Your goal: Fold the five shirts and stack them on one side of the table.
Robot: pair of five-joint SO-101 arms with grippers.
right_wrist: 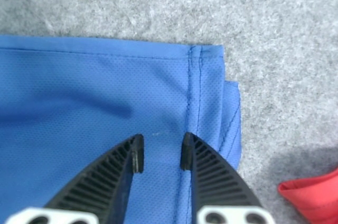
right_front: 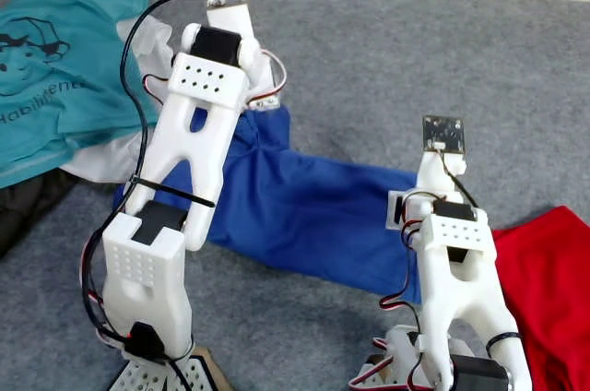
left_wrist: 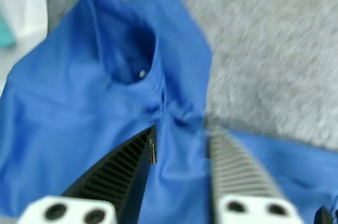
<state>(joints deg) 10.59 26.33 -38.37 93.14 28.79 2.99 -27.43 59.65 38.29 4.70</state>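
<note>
"Claws first: how were yours?"

"My left claw (left_wrist: 181, 131) was open, fingers well apart, with nothing held. It hung over the blue shirt (left_wrist: 79, 113), just beside the collar (left_wrist: 129, 49). My right claw (right_wrist: 162, 152) was open only a crack, nothing caught in it. It hung over the same shirt near the hem (right_wrist: 105, 42), with the side seam (right_wrist: 191, 92) just beside one finger."

"And the blue shirt itself?"

"It lay stretched across the middle of the grey table (right_front: 415, 59) between my two arms. The collar end was at my left arm and the hem end at my right. It was rumpled at the collar and flat at the hem."

"What lay around it?"

"A red shirt (right_front: 544, 262) sat near the hem corner, apart from it, at the table's right edge. At the collar end, a white shirt (right_front: 106, 165) lay just beside the blue one. A teal shirt (right_front: 64, 59) lay partly over the white one in the far left corner. A dark cloth (right_front: 23, 207) showed at the left edge, next to the white."
</note>
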